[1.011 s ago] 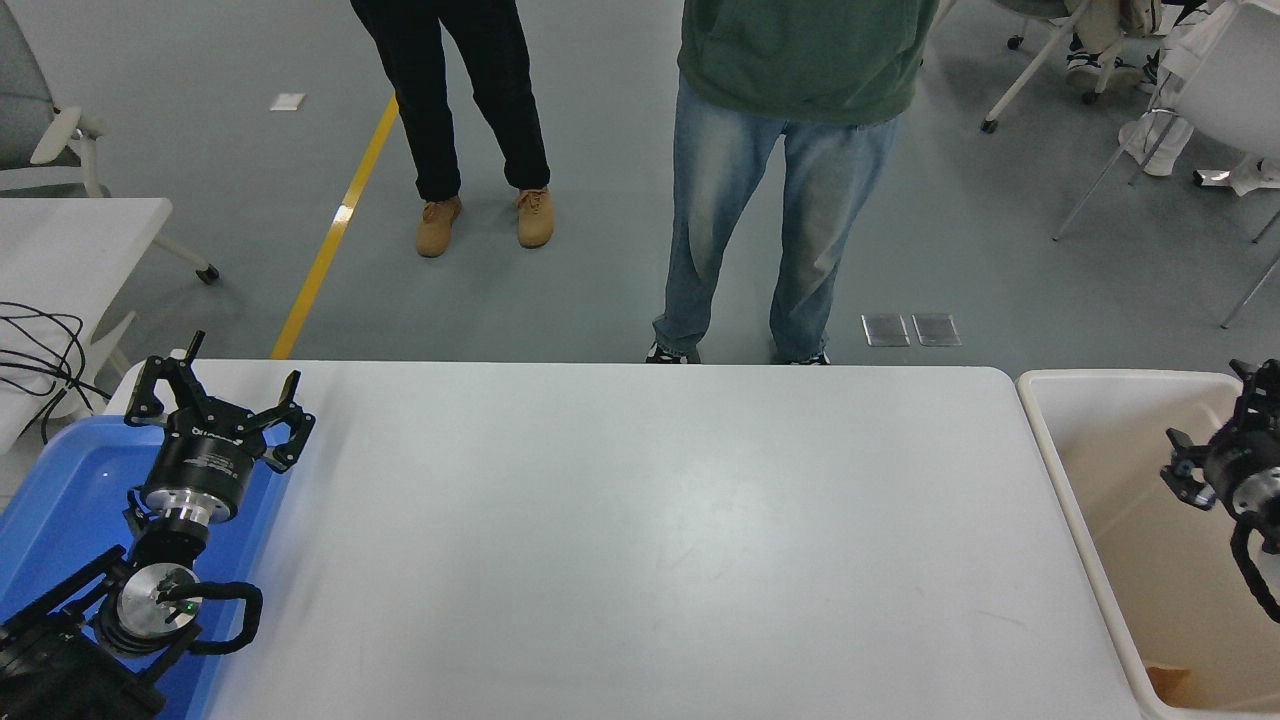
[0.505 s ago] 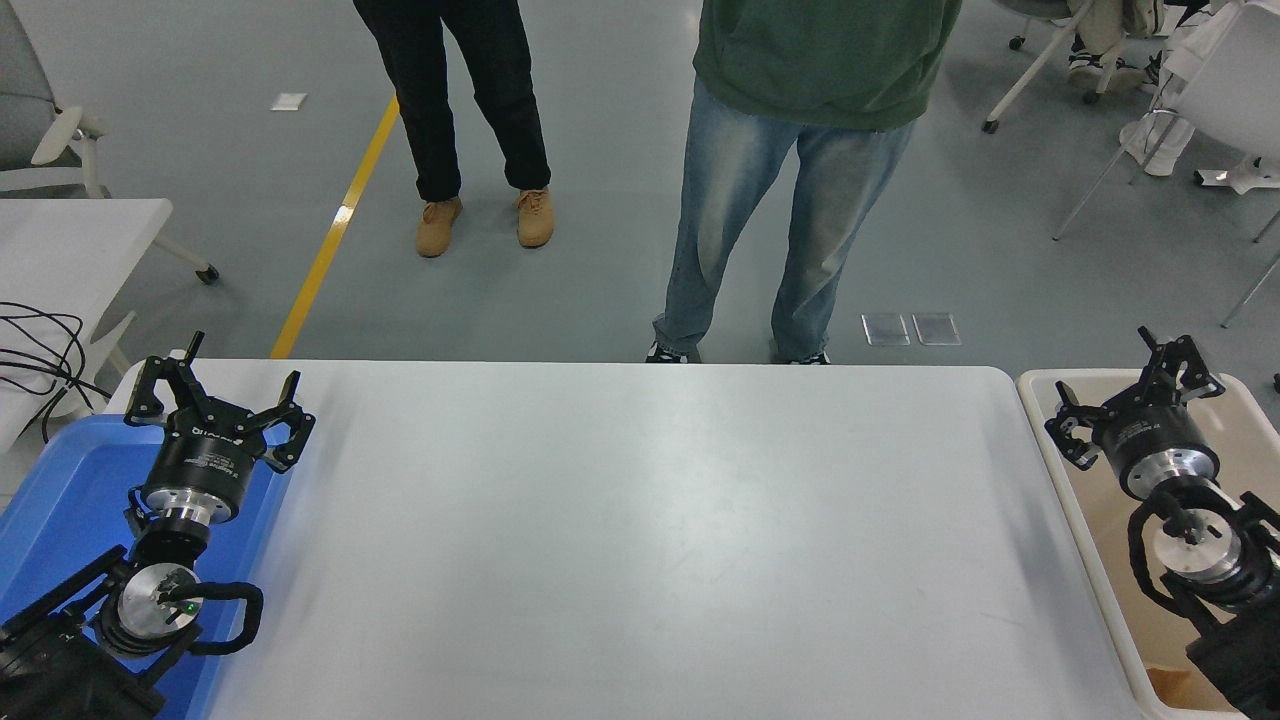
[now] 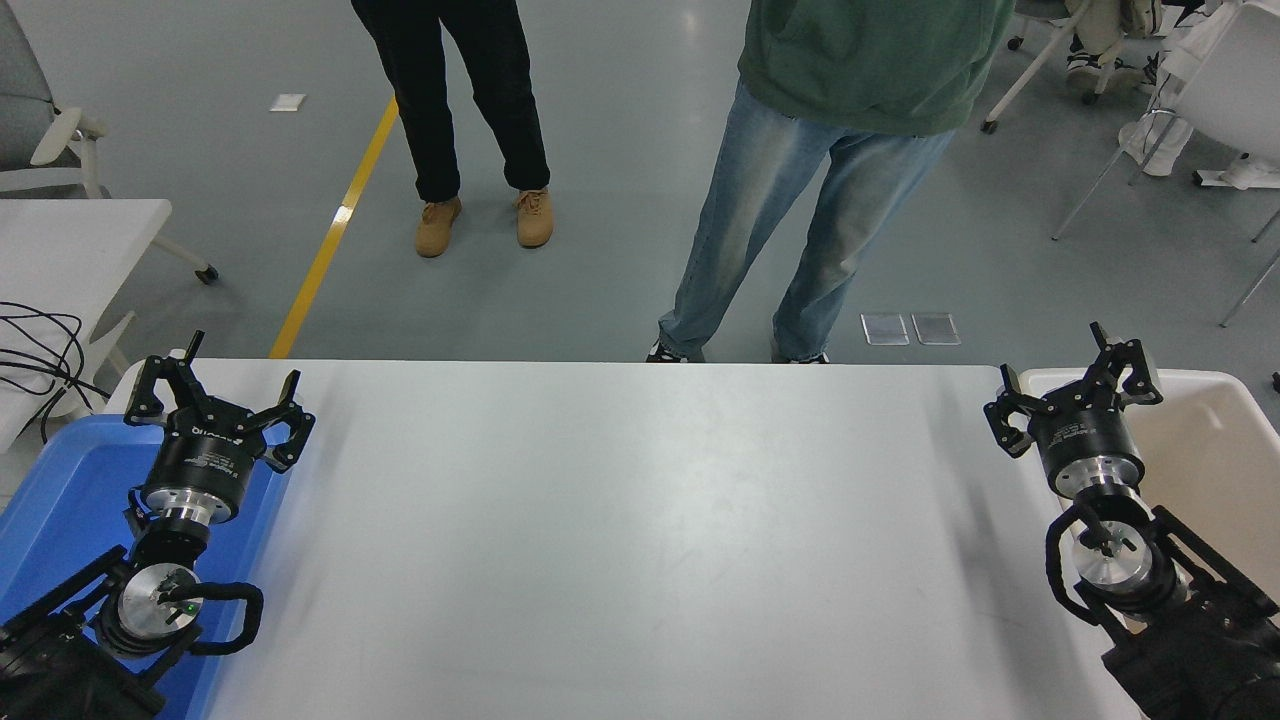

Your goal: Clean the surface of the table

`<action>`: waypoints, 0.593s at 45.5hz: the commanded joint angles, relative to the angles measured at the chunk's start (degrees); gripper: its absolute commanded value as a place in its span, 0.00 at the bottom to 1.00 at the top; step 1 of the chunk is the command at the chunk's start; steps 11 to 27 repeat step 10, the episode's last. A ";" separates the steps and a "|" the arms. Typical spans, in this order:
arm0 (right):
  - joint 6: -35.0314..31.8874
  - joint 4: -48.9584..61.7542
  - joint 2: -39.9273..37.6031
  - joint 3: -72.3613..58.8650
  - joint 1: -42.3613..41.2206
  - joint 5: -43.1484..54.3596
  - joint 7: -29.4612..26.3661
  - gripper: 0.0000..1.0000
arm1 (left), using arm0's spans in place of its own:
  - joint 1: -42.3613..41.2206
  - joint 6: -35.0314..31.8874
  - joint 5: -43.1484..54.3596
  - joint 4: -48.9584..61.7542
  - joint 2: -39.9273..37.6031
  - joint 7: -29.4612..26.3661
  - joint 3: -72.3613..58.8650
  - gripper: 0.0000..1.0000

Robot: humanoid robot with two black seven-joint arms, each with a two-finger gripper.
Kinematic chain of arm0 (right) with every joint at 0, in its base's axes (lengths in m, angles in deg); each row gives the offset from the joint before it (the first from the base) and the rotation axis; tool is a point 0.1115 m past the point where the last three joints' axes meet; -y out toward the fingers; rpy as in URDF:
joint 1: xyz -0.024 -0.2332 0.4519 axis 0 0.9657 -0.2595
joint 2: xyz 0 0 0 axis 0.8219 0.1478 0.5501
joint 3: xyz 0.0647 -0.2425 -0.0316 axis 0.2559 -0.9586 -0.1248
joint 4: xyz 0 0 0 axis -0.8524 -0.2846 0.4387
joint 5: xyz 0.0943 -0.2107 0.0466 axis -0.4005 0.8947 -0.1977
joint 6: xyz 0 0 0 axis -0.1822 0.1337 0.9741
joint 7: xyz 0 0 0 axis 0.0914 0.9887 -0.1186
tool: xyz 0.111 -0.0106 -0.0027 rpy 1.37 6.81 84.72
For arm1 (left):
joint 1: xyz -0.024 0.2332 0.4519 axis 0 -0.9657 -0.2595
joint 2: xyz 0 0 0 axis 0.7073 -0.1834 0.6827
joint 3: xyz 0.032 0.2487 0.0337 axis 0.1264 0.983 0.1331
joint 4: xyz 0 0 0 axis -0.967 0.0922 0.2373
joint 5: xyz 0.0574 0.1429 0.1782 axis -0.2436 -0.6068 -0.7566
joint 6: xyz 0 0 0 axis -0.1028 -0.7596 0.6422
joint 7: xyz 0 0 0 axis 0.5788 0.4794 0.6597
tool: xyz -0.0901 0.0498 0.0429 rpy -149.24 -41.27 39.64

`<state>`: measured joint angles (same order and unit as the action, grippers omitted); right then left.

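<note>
Above the table surface (image 3: 620,540) edges, both spread-fingered grippers, left gripper (image 3: 215,400), right gripper (image 3: 1072,385).

Two people (image 3: 850,150) — cut off above the waist.

Two black arms, each ending in a black gripper: left gripper (image 3: 215,400) and right gripper (image 3: 1072,390), with splayed multi-link fingers (image 3: 150,385). Each cylindrical black wrist carries small white lettering, a silver metal collar and a looped black cable; a green light glows on the left arm.
</note>
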<state>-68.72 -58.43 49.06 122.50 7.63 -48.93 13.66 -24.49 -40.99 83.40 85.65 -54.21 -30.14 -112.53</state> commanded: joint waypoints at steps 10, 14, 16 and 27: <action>-0.09 -0.05 1.24 -1.33 -0.06 9.77 1.21 1.00 | -0.01 0.00 0.00 0.00 0.01 0.00 -0.06 0.99; -0.09 -0.05 1.24 -1.33 -0.06 9.77 1.21 1.00 | -0.01 0.00 0.00 0.00 0.01 0.00 -0.06 0.99; -0.09 -0.05 1.24 -1.33 -0.06 9.77 1.21 1.00 | -0.01 0.00 0.00 0.00 0.01 0.00 -0.06 0.99; -0.09 -0.05 1.24 -1.33 -0.06 9.77 1.21 1.00 | -0.01 0.00 0.00 0.00 0.01 0.00 -0.06 0.99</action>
